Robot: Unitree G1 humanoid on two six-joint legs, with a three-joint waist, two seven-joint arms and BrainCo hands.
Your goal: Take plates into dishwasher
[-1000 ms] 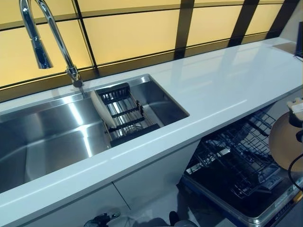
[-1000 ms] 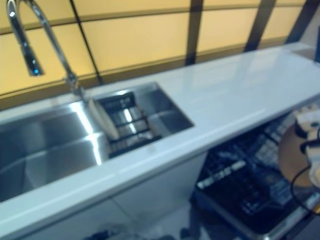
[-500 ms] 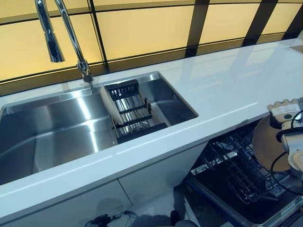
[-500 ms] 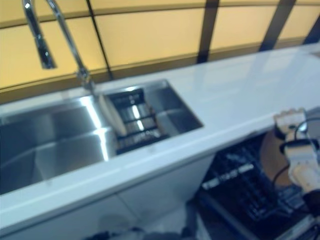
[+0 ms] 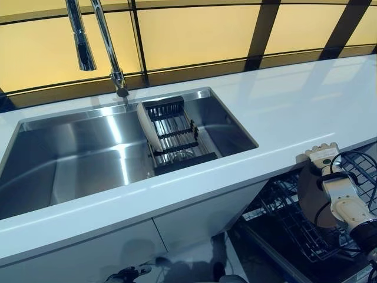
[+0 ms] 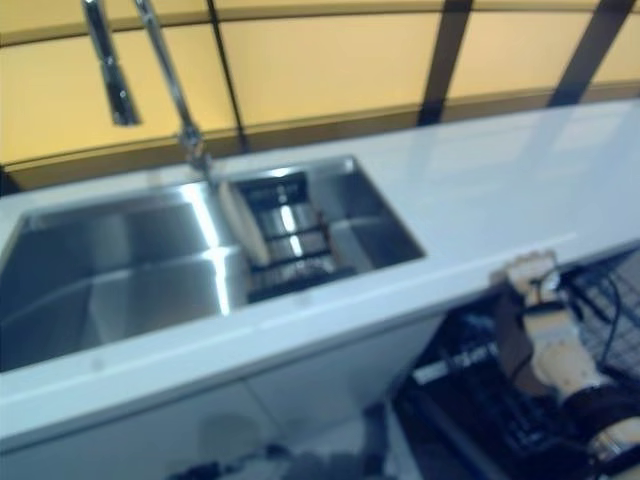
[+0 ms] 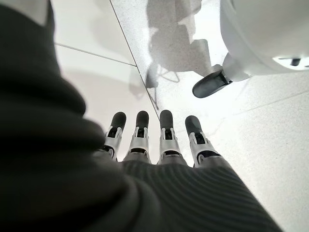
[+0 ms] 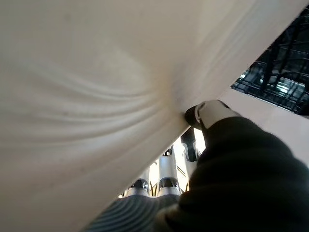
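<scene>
Plate (image 5: pixel 310 191), pinched by the right robot hand (image 5: pixel 323 158), has been carried leftward over the dishwasher rack (image 5: pixel 294 227), loading being imminent.

Counter edge (image 5: pixel 277 154) overhangs open dishwasher rack (image 5: pixel 306 227); rack wires stand up below; counter top beyond edge bare.

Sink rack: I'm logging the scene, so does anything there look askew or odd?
Nothing stands out. One plate leans on edge in the sink rack; the right hand holds another plate over the dishwasher rack.
</scene>
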